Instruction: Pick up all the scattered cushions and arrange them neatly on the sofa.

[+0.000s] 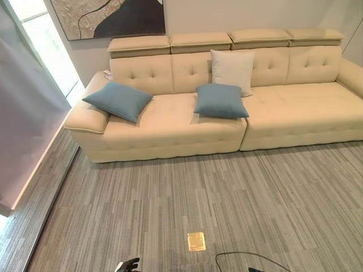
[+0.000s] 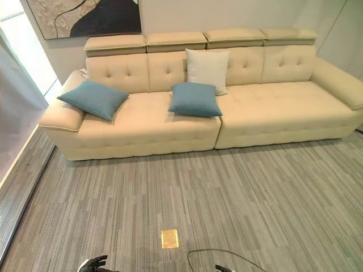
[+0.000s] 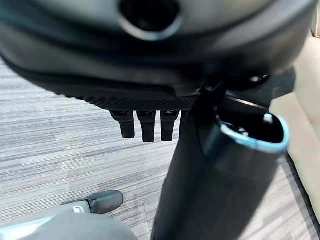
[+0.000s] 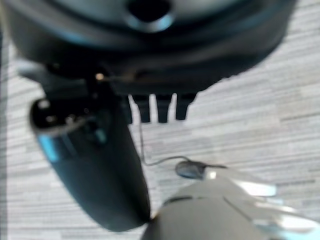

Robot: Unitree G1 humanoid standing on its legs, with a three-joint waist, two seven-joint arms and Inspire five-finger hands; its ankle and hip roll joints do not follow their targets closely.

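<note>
A cream sofa stands across the far side of the room. One blue cushion leans on its left armrest. A second blue cushion lies on the middle of the seat, and a white cushion stands against the backrest just behind it. My left hand shows low at the near edge, far from the sofa, and my right hand barely shows there too. In the left wrist view the left hand hangs over the carpet with straight fingers, holding nothing. The right hand hangs the same way with empty fingers.
Grey striped carpet stretches between me and the sofa. A brass floor socket sits in it close to me. A sheer curtain and a window run along the left, with a darker floor strip beside them. A painting hangs above the sofa.
</note>
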